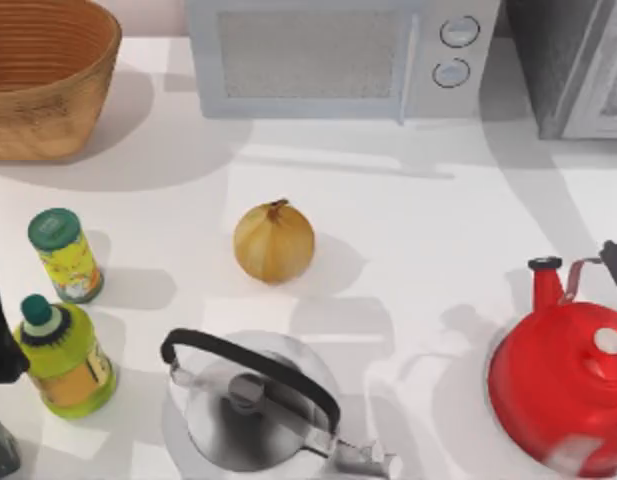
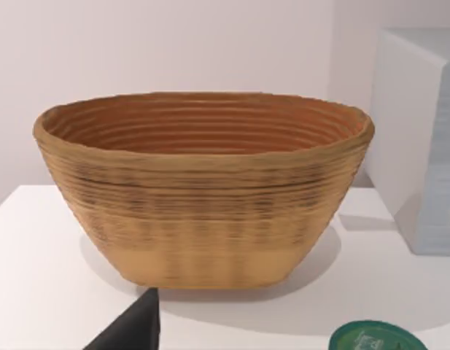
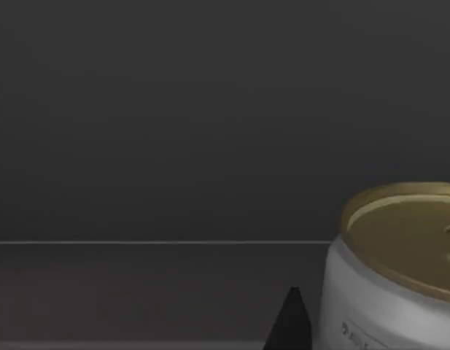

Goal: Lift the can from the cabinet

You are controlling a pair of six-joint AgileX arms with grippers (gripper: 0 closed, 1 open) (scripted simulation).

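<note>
Your right wrist view looks into a dark grey cabinet (image 3: 173, 124), and the can (image 3: 400, 270), silver with a gold lid, stands on the cabinet floor well off to one side of the camera's line, with one dark fingertip (image 3: 289, 324) just beside it. Whether the right jaws are apart or together, you cannot tell from these pictures. The risk, as I judge it, is that you are off-centre: close now and one finger could clip the can's wall and tip or push it deeper in. Lifting too steeply could also knock it against the cabinet. Your left arm (image 1: 0, 340) sits parked at the table's left edge beside the yellow bottle (image 1: 63, 358); its jaws cannot be read either.
</note>
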